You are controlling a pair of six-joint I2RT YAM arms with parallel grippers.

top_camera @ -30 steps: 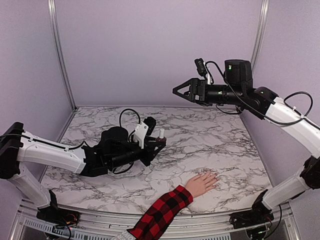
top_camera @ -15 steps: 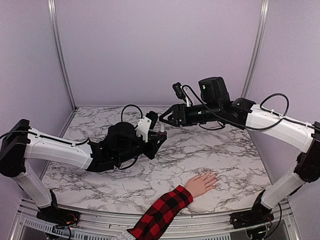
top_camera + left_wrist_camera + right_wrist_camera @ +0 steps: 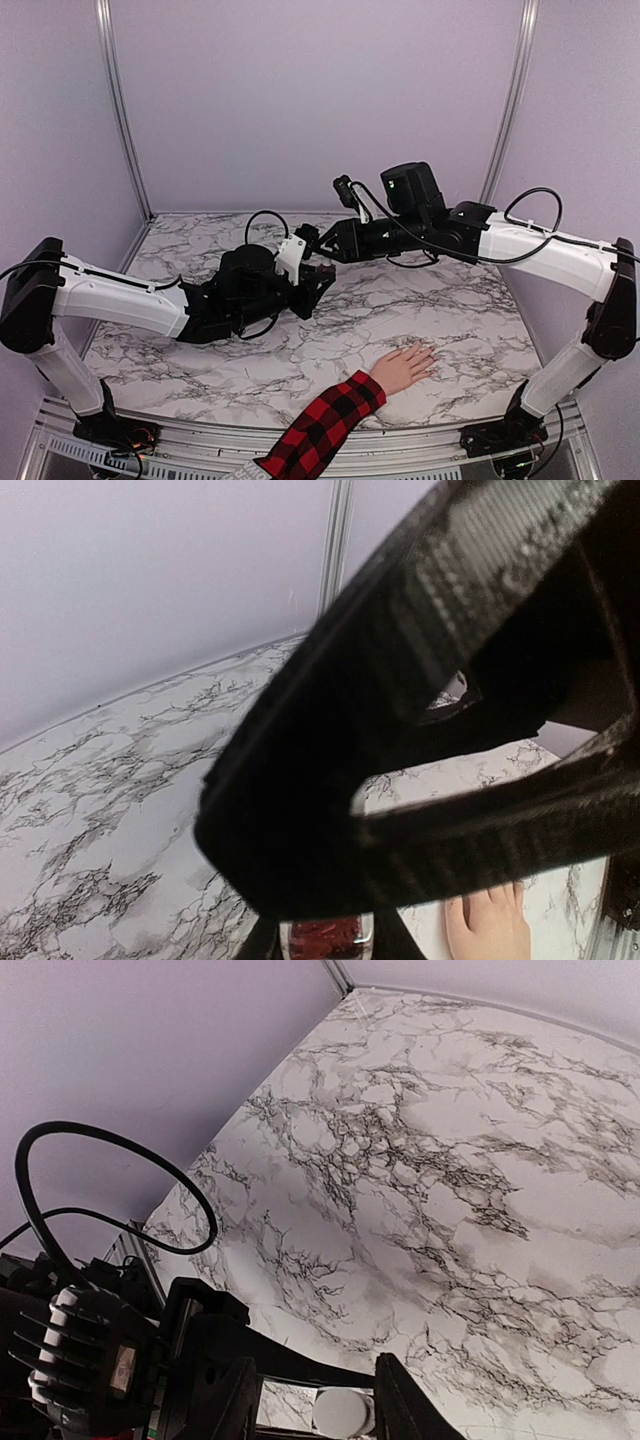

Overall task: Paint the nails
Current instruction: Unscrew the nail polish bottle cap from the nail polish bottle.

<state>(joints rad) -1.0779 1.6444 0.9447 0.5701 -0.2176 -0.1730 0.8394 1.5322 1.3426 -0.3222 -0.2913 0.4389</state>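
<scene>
Right arm is swinging down and leftward from its high perch, jaws narrowing, to meet the left arm over the marble table (image 3: 440,290). Left gripper (image 3: 316,282) is clamping fully on the polish bottle (image 3: 325,936) and holding it clear of the table. Right gripper (image 3: 326,247) is standing half open astride the white cap (image 3: 341,1411), with a sliver of daylight showing on one side, so it is not pinching yet.

Near the front edge, well apart from both grippers, the pale hand (image 3: 405,367) is lying flat, and the nails (image 3: 428,350) are pointing right, too small to make out.

They are likely behaving as hard, smooth, tiny surfaces wanting only a feather-light brush stroke, never a grasp; the hold probably belongs on the cap's sides.

The left wrist view is showing the dark-red glass. Only the right wrist view is showing the gap beside the cap. Only the top view is showing the plaid sleeve (image 3: 325,425).
</scene>
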